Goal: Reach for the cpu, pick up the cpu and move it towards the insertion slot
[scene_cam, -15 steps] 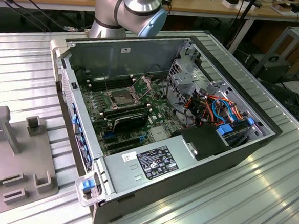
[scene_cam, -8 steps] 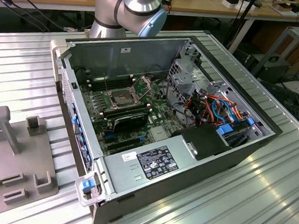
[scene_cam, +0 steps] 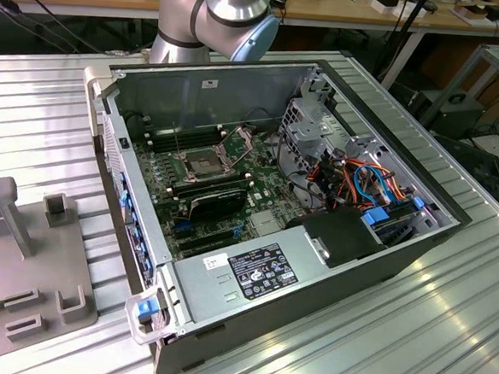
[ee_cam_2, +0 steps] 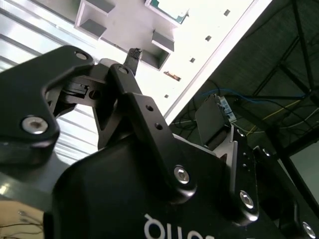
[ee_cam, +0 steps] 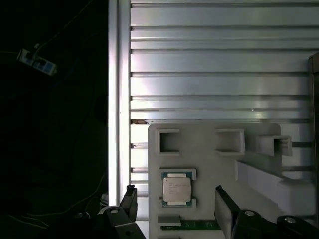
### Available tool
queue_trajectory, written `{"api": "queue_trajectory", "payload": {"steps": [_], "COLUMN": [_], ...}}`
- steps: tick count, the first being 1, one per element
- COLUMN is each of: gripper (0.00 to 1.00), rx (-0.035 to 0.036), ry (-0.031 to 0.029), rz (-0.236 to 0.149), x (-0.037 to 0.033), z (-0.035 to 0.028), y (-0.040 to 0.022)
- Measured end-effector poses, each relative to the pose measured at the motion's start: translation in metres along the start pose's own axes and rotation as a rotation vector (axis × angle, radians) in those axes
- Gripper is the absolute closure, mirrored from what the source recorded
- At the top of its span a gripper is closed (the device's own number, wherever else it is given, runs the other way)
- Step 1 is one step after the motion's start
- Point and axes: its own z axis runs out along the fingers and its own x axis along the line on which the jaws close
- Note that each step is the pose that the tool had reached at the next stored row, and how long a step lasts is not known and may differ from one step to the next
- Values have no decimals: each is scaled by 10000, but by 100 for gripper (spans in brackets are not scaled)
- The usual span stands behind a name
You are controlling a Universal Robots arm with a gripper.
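Observation:
The cpu (ee_cam: pixel 177 190), a small square silver chip, lies flat in a pocket of the grey fixture plate (ee_cam: pixel 209 159). In the first wrist view my gripper (ee_cam: pixel 175 198) is open above it, one black finger on each side of the chip and neither touching it. The second wrist view shows one finger (ee_cam_2: pixel 133 58) against the same plate (ee_cam_2: pixel 124 25), with a corner of the cpu (ee_cam_2: pixel 168 7) at the picture's border. In the exterior view the insertion slot (scene_cam: pixel 198 162) sits on the motherboard inside the open computer case (scene_cam: pixel 399 249), its thin metal plate (scene_cam: pixel 236 139) hinged up.
The fixture plate (scene_cam: pixel 22 257) lies on the ribbed aluminium table at the exterior view's left, carrying raised blocks (ee_cam: pixel 259 174) and a green strip (ee_cam: pixel 194 226). The table edge (ee_cam: pixel 119 99) drops to dark floor. A black shroud (scene_cam: pixel 218 204), drive cage (scene_cam: pixel 309 131) and cables (scene_cam: pixel 361 182) crowd the case.

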Motion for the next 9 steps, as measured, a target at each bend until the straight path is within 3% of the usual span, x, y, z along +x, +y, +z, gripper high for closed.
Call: {"api": "queue_trajectory", "payload": {"steps": [3, 9], "gripper": [28, 28], "rx": [-1, -15], "ry": [1, 2], "rz": [-36, -36], "x": [4, 5], "z": [63, 75], "y": [-3, -3]}}
